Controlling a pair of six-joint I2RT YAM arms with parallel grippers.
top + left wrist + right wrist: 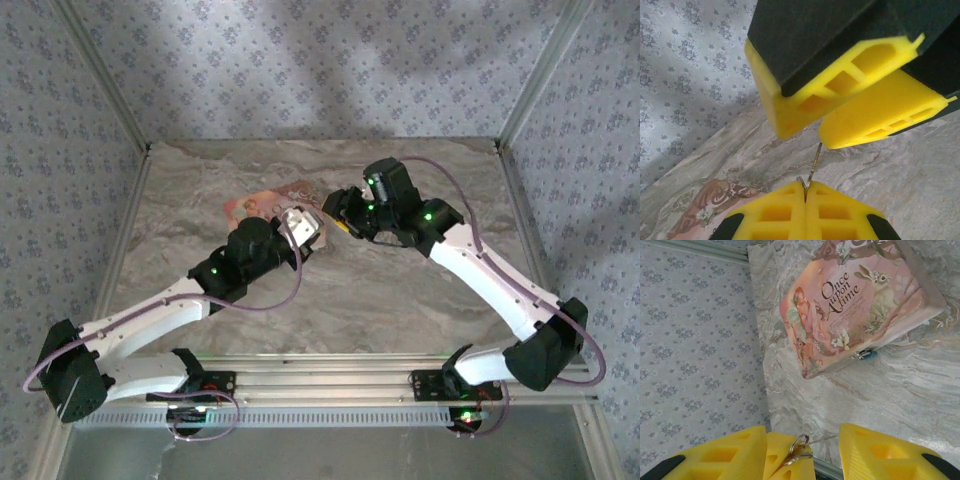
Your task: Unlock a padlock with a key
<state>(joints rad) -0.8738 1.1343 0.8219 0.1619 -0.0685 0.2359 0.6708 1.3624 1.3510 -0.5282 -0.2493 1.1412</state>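
My left gripper point(805, 199) is clamped on the key point(813, 165), my right gripper point(802, 442) stands apart either side of it, and beyond, the padlock point(867, 354) sits at the box point(860, 295) clasp, key not yet in, so I judge all the unlocking left.

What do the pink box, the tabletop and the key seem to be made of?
Pink box: likely printed tin or card; glossy picture, rounded edges.
Tabletop: stone-look, grey-brown veins, satin; maybe laminate.
Key: bare silvery metal, thin, glinting.
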